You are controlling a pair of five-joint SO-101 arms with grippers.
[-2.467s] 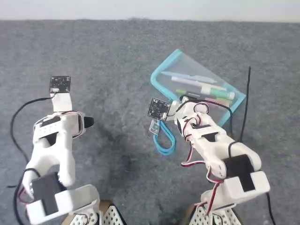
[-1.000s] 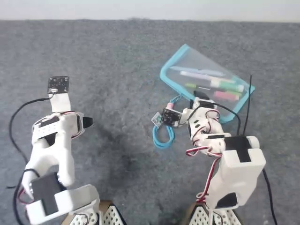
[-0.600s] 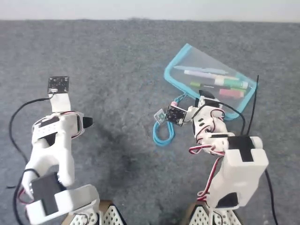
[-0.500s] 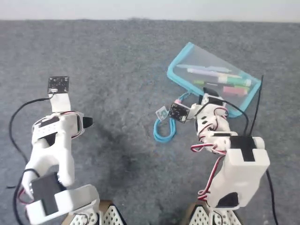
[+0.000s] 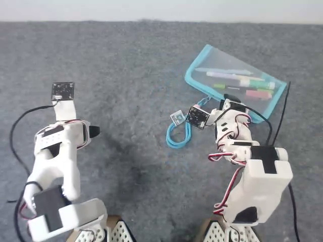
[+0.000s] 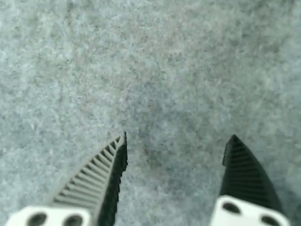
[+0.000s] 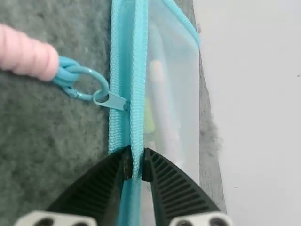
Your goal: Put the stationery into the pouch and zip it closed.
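Note:
The translucent pouch with a blue zip edge lies at the back right, with several pens and markers inside. My right gripper is at its near edge. In the right wrist view my right gripper is shut on the pouch's blue zipper band. The zip pull sits just beyond the fingertips, with a clip and a pink bead attached. A blue strap loop trails from the pull across the carpet. My left gripper is open over bare carpet, holding nothing.
Grey carpet covers the table. The left arm stands at the front left, far from the pouch. A black cable runs along the pouch's right side. A small tag lies by the strap.
My right gripper has dragged the pouch to the right and turned it; the strap loop and tag followed. The left arm has kept still.

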